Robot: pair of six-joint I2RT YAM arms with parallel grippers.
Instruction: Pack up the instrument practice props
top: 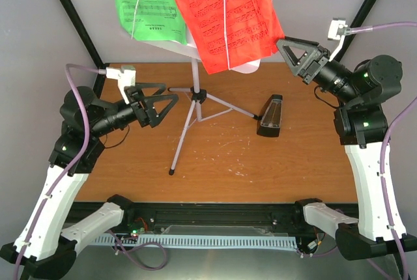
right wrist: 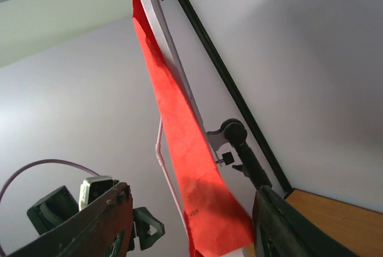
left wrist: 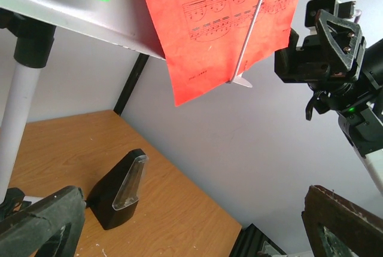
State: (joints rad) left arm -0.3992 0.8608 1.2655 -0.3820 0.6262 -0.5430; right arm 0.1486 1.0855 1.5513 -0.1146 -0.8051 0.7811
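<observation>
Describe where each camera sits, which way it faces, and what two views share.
Top external: above and behind the bases, looking down on the table and music stand; both arms show, left end effector and right end effector.
Left wrist: well above the table, facing roughly level across past the metronome to the red sheet; own fingers at the bottom corners.
Right wrist: facing up along the stand's desk, edge-on; own fingers at the bottom.
Shared: every view shows the red sheet.

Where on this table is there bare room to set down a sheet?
The widest bare wood is at the near right of the table, between the front leg of the music stand, the metronome and the near edge. A smaller patch lies left of that leg. The back middle is crowded with the tripod hub, left gripper and metronome.
</observation>
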